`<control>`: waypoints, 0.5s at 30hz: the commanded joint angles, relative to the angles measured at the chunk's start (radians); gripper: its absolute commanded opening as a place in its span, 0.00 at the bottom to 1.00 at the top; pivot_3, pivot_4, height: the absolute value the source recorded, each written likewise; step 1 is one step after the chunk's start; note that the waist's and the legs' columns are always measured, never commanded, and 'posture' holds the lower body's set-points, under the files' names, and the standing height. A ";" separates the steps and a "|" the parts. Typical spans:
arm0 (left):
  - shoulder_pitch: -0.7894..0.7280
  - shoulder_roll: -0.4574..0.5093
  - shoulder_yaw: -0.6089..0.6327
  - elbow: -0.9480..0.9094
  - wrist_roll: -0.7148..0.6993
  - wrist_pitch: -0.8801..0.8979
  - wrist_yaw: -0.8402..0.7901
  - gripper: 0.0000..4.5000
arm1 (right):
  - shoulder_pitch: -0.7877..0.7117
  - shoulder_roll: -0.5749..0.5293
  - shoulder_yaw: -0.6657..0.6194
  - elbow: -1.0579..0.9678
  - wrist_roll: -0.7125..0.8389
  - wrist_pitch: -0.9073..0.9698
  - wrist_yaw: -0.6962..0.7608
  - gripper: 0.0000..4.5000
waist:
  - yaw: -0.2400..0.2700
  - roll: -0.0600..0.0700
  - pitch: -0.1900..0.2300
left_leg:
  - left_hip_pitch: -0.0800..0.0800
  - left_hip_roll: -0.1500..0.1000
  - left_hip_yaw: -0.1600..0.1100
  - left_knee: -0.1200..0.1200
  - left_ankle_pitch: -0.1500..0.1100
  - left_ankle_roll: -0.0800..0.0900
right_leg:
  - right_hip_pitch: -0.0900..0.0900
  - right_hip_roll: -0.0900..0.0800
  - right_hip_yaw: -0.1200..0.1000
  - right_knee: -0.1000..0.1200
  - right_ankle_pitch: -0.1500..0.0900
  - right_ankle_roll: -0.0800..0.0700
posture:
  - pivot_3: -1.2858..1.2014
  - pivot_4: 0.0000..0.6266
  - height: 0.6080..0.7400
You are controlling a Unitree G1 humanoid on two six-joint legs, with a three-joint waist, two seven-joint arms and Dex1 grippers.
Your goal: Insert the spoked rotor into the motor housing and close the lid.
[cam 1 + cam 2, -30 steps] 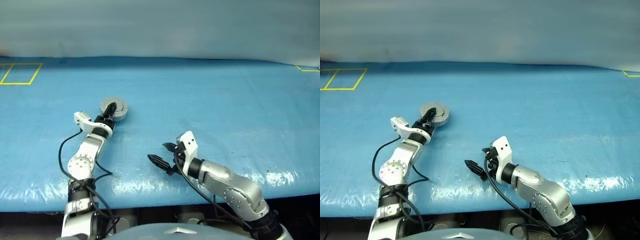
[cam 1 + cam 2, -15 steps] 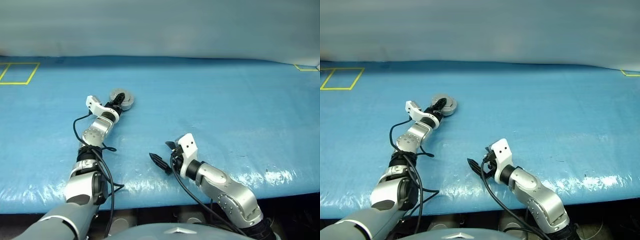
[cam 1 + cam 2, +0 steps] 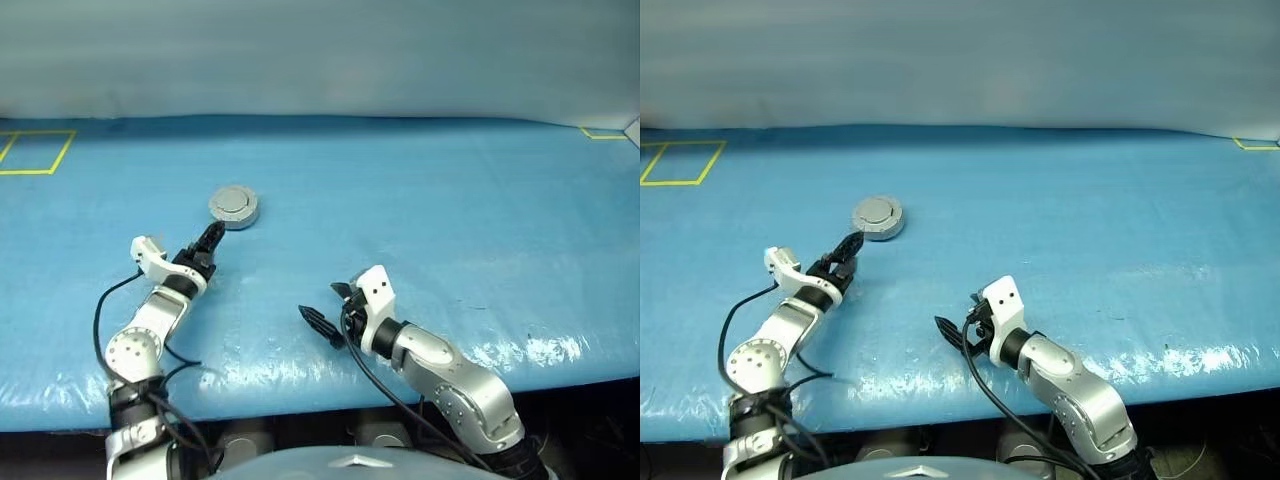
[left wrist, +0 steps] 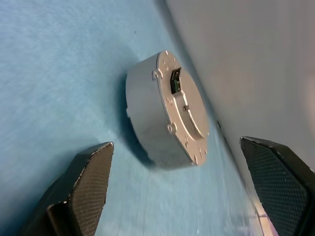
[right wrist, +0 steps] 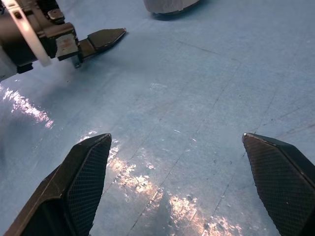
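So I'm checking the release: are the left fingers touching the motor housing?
No, the left fingers stand open, apart from the closed motor housing.

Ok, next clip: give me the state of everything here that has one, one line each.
motor housing: flat on the blue table, nothing touching it.
lid: shut down on the housing, plain grey side out.
left gripper: open, holding nothing, just short of the housing.
right gripper: open, holding nothing, low over the table's near part, apart from the housing.
table: blue cover, glossy near the front edge.

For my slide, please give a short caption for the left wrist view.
Open left claw facing the closed motor housing, lid shut, on the blue table.
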 commanded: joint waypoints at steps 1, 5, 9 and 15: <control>0.189 0.095 -0.189 -0.211 0.265 -0.097 -0.090 1.00 | -0.011 0.013 -0.036 -0.016 -0.005 -0.023 0.010 1.00 | 0.001 0.001 -0.001 | 0.000 0.000 0.001 0.000 0.000 0.000 | 0.000 0.000 0.000 0.000 0.000 0.000 | 0.52 0.24 1.00; 0.362 0.179 -0.376 -0.335 0.575 -0.272 -0.106 1.00 | 0.001 0.006 -0.028 0.037 -0.117 -0.164 0.008 1.00 | 0.007 0.005 -0.003 | 0.001 0.000 0.003 -0.001 -0.004 -0.006 | 0.000 -0.002 0.002 0.000 0.000 0.000 | 0.52 0.24 1.00; 0.415 0.179 -0.475 -0.336 0.821 -0.458 -0.067 1.00 | 0.045 0.015 -0.016 0.131 -0.233 -0.354 -0.001 1.00 | 0.016 0.006 -0.004 | 0.001 0.000 0.002 -0.001 -0.004 -0.006 | -0.003 -0.002 0.000 -0.001 -0.001 0.000 | 0.52 0.24 1.00; 0.412 0.138 -0.489 -0.246 0.911 -0.714 -0.128 1.00 | 0.094 0.090 -0.055 0.238 -0.347 -0.538 -0.096 1.00 | 0.014 0.007 -0.004 | -0.003 0.001 0.002 -0.001 -0.003 -0.004 | -0.004 -0.002 0.000 0.000 -0.001 0.000 | 0.52 0.24 1.00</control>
